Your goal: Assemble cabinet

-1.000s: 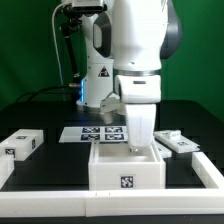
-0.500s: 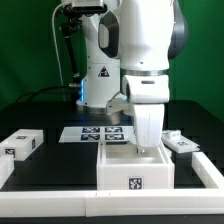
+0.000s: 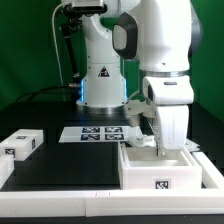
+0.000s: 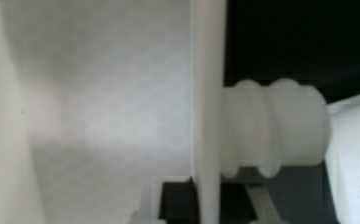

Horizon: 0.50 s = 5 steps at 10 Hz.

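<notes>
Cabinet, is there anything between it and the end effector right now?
Nothing visible does. The end effector reaches down into the cabinet and appears shut on its thin wall, which the wrist view shows up close.

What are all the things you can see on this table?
cabinet: one, white with a black-and-white tag, front of the table, toward the exterior view's right
block: one, white with a tag, at the exterior view's left
marker board: one, white with black tags, mid-table, behind the cabinet
table: one, black, under everything
border: one, white, along the table's front edge
arm: one, white, reaching down over the cabinet
gripper: one, white, shut, down at the cabinet's top
</notes>
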### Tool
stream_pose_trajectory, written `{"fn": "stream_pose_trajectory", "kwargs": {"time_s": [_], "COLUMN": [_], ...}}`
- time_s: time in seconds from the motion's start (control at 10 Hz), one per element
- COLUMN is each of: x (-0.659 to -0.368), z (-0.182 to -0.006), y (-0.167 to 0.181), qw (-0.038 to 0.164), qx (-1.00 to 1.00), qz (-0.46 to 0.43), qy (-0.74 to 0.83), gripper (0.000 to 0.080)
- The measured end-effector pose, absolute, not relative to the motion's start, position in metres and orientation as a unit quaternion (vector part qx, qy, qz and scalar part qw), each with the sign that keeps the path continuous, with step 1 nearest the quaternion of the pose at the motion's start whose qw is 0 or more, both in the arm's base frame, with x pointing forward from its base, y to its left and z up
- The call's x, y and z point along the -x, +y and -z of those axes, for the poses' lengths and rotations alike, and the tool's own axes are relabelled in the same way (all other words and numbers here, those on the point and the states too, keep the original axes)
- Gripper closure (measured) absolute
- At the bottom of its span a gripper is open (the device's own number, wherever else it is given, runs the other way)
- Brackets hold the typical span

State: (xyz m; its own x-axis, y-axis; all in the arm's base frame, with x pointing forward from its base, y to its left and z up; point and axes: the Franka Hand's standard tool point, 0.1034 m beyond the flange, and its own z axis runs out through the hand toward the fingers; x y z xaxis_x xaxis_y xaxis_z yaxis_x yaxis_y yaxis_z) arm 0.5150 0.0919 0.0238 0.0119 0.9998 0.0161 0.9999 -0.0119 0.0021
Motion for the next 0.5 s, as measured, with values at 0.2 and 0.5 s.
{"fn": "stream_pose_trajectory", "kwargs": {"time_s": [0.2,0.5], "x": [-0.5154,-0.5164], "z": [-0.0243,-0.0241], "y": [0.1,0.1025], "qw": [0.006,0.007], "qx": [0.708,0.707], "qz": [0.008,0.008], "qy": [-0.706,-0.707], "gripper": [0.0762,0.0762]}}
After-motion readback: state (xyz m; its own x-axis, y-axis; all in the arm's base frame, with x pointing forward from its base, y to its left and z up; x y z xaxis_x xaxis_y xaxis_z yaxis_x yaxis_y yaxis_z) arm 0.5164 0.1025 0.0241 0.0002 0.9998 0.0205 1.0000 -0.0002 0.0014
